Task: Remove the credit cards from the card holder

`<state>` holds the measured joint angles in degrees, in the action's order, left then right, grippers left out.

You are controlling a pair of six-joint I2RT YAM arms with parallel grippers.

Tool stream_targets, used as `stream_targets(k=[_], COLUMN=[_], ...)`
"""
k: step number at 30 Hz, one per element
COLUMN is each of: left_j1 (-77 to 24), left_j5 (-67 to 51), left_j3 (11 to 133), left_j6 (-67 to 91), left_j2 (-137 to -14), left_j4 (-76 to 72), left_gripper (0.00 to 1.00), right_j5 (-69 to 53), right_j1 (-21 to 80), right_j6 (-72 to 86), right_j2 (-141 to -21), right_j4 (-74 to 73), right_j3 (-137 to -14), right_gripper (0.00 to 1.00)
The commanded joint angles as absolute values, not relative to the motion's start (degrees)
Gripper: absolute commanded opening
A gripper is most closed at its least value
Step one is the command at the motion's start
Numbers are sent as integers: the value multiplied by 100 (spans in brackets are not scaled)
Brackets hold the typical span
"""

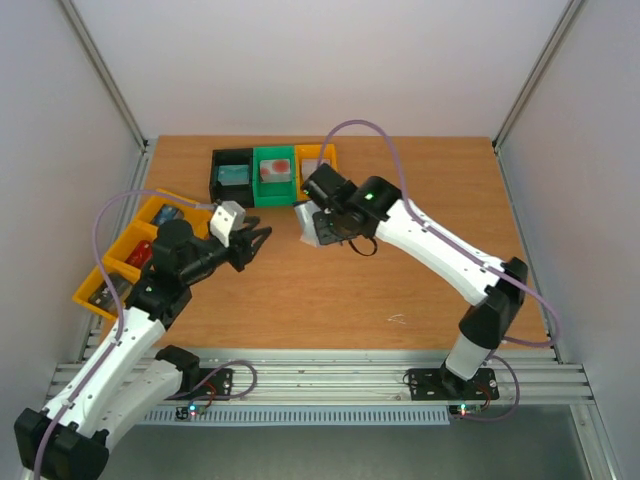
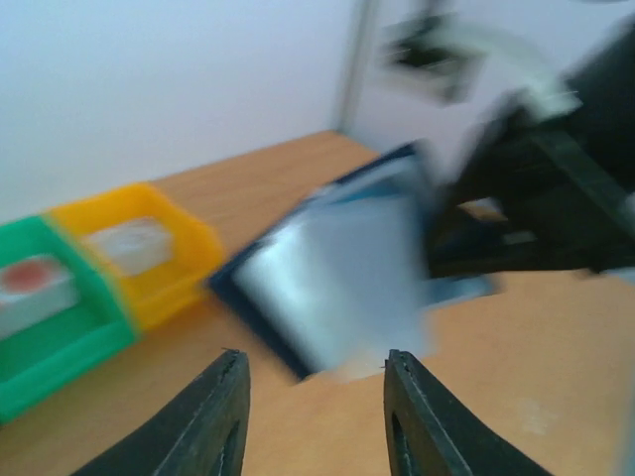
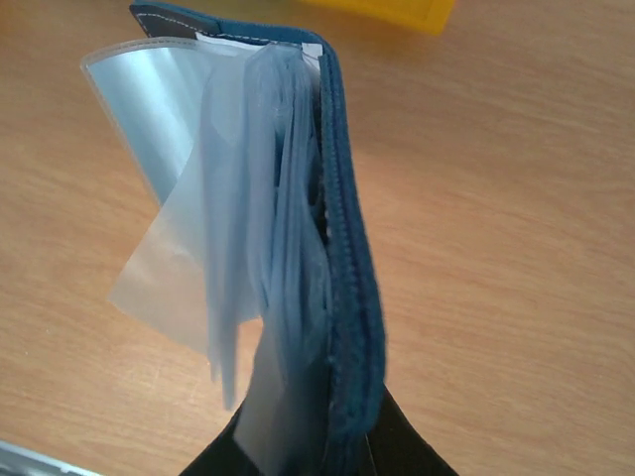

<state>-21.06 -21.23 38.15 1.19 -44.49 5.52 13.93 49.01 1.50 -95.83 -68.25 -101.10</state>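
right tool (image 3: 317, 456): clamps slate-blue fabric folding card holder (image 3: 352, 297) aloft, exposing pockets | left tool (image 2: 316, 372): released, empty, at its 9 o'clock

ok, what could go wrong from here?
The right gripper pinches the card holder by one end; a tug could pull it free.
The pocket pages fan out loosely, so the open left gripper may pinch a page rather than a card; no card edge shows.
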Motion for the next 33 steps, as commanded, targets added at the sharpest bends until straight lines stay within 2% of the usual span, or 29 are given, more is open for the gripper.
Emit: stream_targets(k=[1, 5, 10, 13, 15, 17, 21, 26, 33], left_j1=[-2307, -2518, -2610, -2610, -2596, -2509, -2388, -2304, -2250], left_j5=[-4944, -4930, -4655, -3879, -3176, -2963, -3801, -4624, -5376], left_j3=[3597, 3537, 3563, 3569, 3589, 3695, 3796, 3807, 3918], left_j6=[474, 587, -436, -542, -282, 84, 320, 1038, 1525], left_j2=[-4386, -4473, -4487, -4481, -4473, -4448, -4352, -4357, -4421], left_j4=[-472, -276, 324, 419, 483, 673, 889, 342, -643], left_gripper=[37, 29, 28, 28, 24, 20, 22, 23, 25], right_j5=[1136, 8, -948, -1184, -1529, -1817, -2180, -3271, -3785], right_j1=[5115, 5178, 5211, 5212, 5203, 5188, 5120, 5124, 5124], right_j6=[321, 418, 441, 241, -19, -365, -836, -1325, -1453], right_j2=[-9823, -9991, -9992, -9838, -9649, -9378, -8761, -8225, -7918], right_j4=[-7106, -6696, -6320, -6125, -5854, -5583, -5116, -4332, -3555], right_j3=[-10556, -10781, -10852, -10746, -10542, -10277, -9635, -9045, -8558], right_gripper=[1, 1, 1, 1, 1, 1, 1, 1, 1])
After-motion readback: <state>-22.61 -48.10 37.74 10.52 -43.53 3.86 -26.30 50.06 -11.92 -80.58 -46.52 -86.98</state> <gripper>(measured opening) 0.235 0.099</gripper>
